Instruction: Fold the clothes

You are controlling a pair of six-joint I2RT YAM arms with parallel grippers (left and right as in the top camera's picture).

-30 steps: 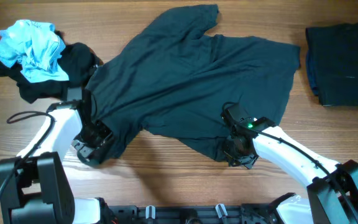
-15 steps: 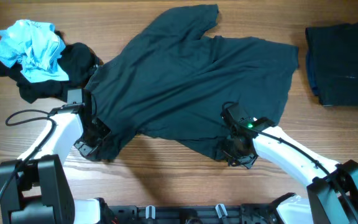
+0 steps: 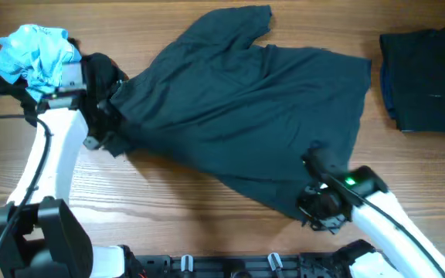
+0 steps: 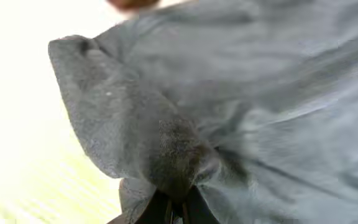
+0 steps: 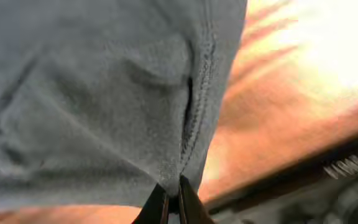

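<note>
Moved since a second ago: my left gripper (image 3: 100, 140) has gone from the lower left of the overhead frame up to the left-middle, carrying its corner of the black T-shirt (image 3: 246, 108) with it. My right gripper (image 3: 320, 208) has slid from lower centre toward the lower right, taking the hem along.
Shirt edge: the near edge between my two grippers now runs as one long slanted line, tauter than before. The sleeve at top centre has barely shifted.
Left fingers: clenched on a bunched fold of the black T-shirt. At the bottom of the left wrist view the cloth fans up out of the pinch.
Right fingers: clenched on the stitched hem of the same shirt. In the right wrist view the seam runs straight down into the closed tips.
Shirt position: spread across the middle of the table (image 3: 207, 224), from the left-middle to right of centre.
Folded dark garment (image 3: 427, 77): upper right of the overhead frame, a neat stack close beside the shirt.
Light blue garment (image 3: 37, 58): upper left corner, crumpled, lying on a black crumpled garment (image 3: 103, 73). My left arm's wrist crosses in front of both.
Held corners: both are lifted off the wood.
</note>
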